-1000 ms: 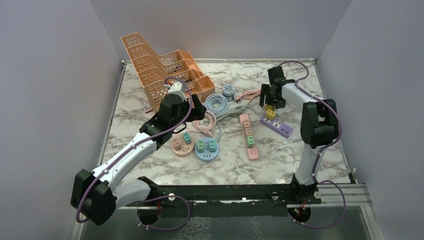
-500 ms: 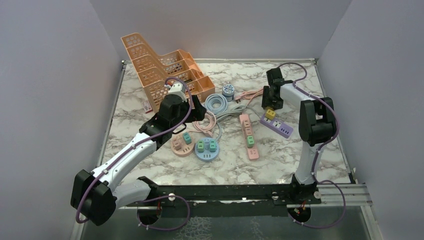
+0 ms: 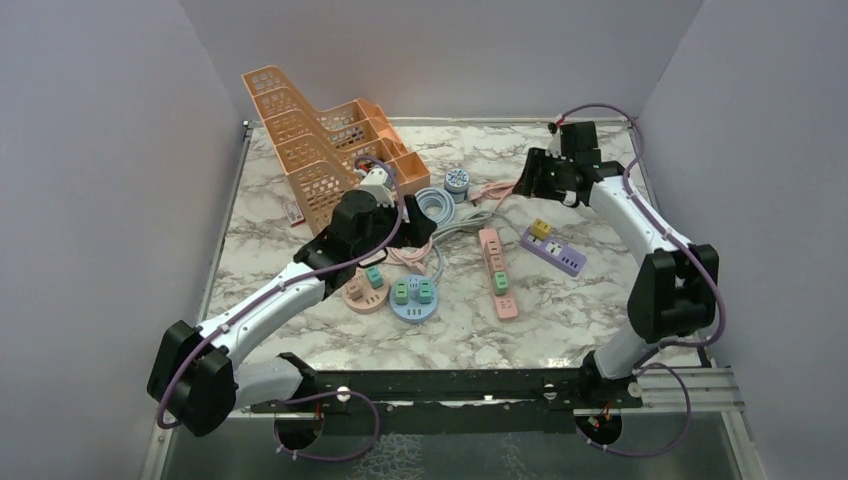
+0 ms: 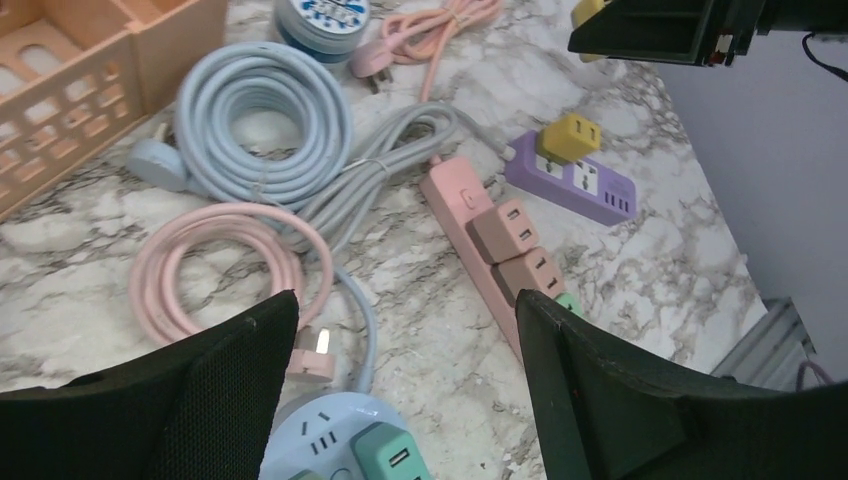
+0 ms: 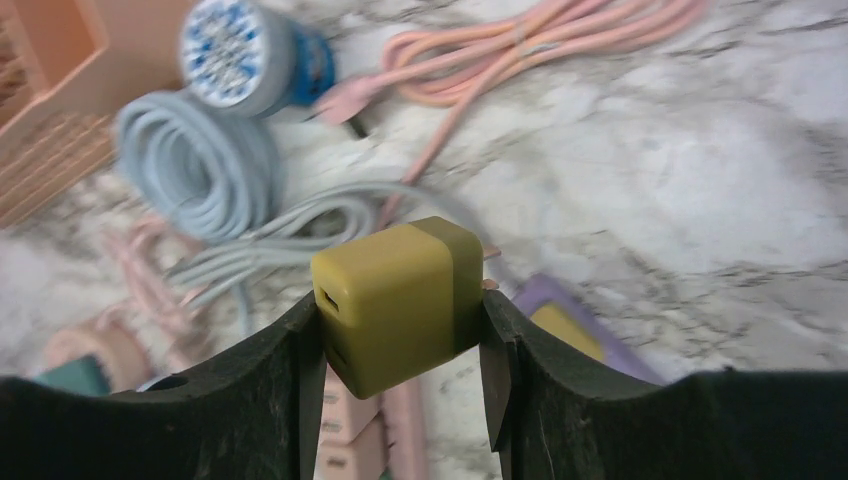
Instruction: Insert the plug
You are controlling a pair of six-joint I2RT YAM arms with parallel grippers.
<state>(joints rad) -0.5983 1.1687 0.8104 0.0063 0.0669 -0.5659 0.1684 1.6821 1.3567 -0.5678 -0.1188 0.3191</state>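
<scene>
right claw (image 5: 400, 335): pinching boxy smooth olive plug (image 5: 395, 290) | left claw (image 4: 400, 335): spread wide | worktop (image 4: 640, 290): white veined marble | purple power strip (image 4: 592, 192): flat rectangular bar

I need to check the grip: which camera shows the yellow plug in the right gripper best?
Right wrist: the yellow plug sits centred and close, clamped in the right gripper. Left wrist catches only a yellow corner at its top edge; top external hides it behind the gripper.
</scene>
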